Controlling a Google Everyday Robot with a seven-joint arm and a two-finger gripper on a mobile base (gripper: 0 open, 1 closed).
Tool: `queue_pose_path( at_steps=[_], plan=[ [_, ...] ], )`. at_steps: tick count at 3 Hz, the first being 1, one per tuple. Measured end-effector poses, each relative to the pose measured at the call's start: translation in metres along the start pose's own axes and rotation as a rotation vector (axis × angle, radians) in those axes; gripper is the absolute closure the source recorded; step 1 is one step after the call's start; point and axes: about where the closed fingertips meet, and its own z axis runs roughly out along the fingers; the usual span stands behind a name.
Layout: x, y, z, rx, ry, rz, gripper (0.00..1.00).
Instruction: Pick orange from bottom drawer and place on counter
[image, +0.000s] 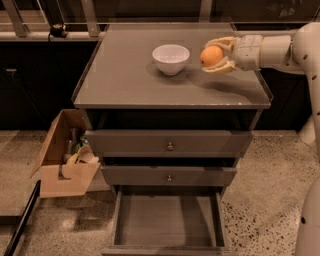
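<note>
Aloft rightward, claw (214, 56) clasping orange (210, 55), over counter (125, 75)

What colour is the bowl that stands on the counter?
White bowl, clear in the camera view; the gripper holds the orange beside it.

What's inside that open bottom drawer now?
The bottom drawer shows only its bare floor; its back part is hidden under the drawer above. The orange sits in the gripper over the counter.

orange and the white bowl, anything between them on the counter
Nothing: the camera view shows only bare counter between the bowl and the orange, which the hand holds over the counter beside the bowl.
</note>
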Motion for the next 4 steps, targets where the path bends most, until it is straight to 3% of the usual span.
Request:
queue_pose_path(
  at_steps=[3,4],
  plan=[
    [0.0000,0.0000,0.0001,0.000,0.000,0.000,0.28],
    [-0.0001,0.0001,0.0003,0.000,0.000,0.000,0.00]
  ],
)
